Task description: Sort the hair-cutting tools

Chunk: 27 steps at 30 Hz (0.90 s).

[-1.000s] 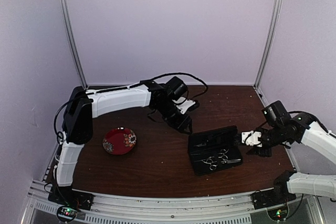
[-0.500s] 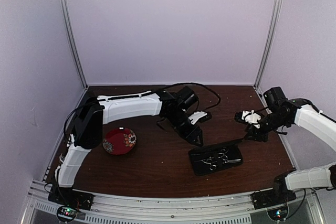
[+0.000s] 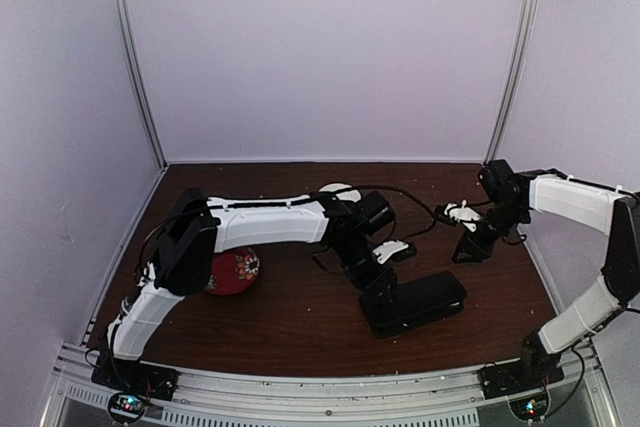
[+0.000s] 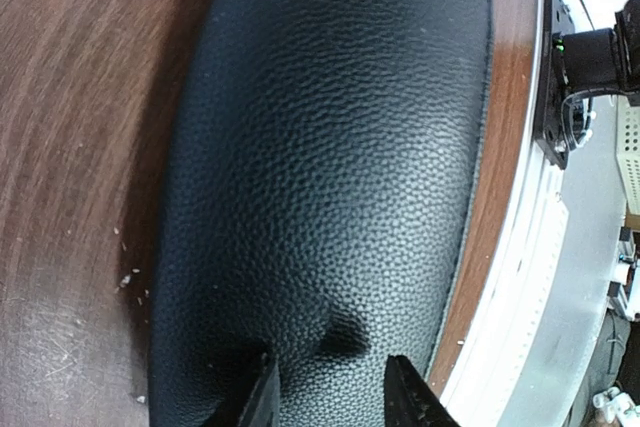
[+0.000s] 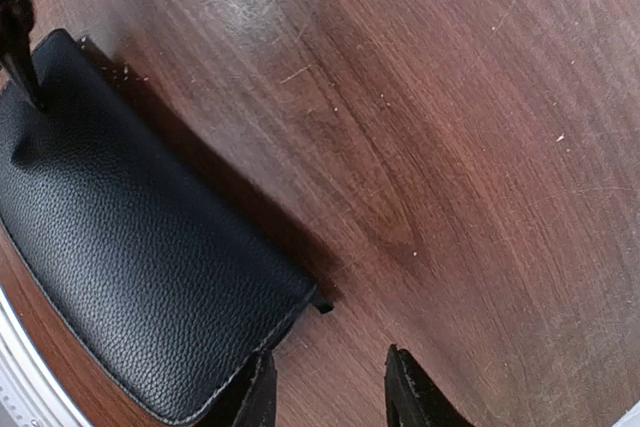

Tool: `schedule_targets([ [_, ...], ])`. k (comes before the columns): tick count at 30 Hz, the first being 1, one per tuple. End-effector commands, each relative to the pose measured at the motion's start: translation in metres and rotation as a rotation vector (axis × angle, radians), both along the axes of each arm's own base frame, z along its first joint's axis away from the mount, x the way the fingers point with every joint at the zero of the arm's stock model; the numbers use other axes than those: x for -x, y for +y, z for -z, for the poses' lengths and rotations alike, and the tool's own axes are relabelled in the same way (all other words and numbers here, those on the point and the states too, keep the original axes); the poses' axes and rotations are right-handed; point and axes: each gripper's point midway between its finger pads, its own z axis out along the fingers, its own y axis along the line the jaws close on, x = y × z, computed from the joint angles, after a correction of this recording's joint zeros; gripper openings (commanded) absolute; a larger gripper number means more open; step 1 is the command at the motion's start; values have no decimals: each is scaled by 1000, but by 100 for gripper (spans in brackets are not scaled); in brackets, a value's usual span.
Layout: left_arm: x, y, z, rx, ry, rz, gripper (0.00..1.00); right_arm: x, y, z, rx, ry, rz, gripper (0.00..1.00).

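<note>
The scissors and the black stick tool are out of view. The flat black case (image 3: pixel 428 299) lies shut on the table and fills the left wrist view (image 4: pixel 330 147). My left gripper (image 3: pixel 379 292) is open, its fingertips (image 4: pixel 262 397) apart just over the case's left end (image 4: pixel 325 392). My right gripper (image 3: pixel 466 245) is open and empty above bare wood to the right of the case; in its wrist view (image 5: pixel 325 387) the case's corner (image 5: pixel 130 247) lies just left of the fingers.
A red patterned plate (image 3: pixel 238 272) sits at the left, partly behind my left arm. The brown table (image 3: pixel 300 317) ends at a metal rail at the front (image 4: pixel 530 277). Cables trail over the back middle of the table.
The case's lid, open a second ago with the scissors showing inside, is now shut. My left gripper came down onto the case. My right gripper drew back.
</note>
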Motion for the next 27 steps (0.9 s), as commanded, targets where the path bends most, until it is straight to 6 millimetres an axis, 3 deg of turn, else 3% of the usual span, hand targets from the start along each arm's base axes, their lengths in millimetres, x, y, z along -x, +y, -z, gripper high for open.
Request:
schedule_targets([
  [1,7,11,28,-80,41,-32,39,7,-3,15,18,183,87,38],
  [6,1,16,26,-94,3,-49,38,24,-7,40,62,353,102,38],
  [15,-14,25,3,-81,-106,-60,39,72,2,55,93,555,53,38],
  [21,-25,55,-16,-111,-204,-84,39,95,37,62,82,656,-24,32],
  [27,-4,71,-46,-74,-289,-16,39,86,89,45,1,661,-58,31],
])
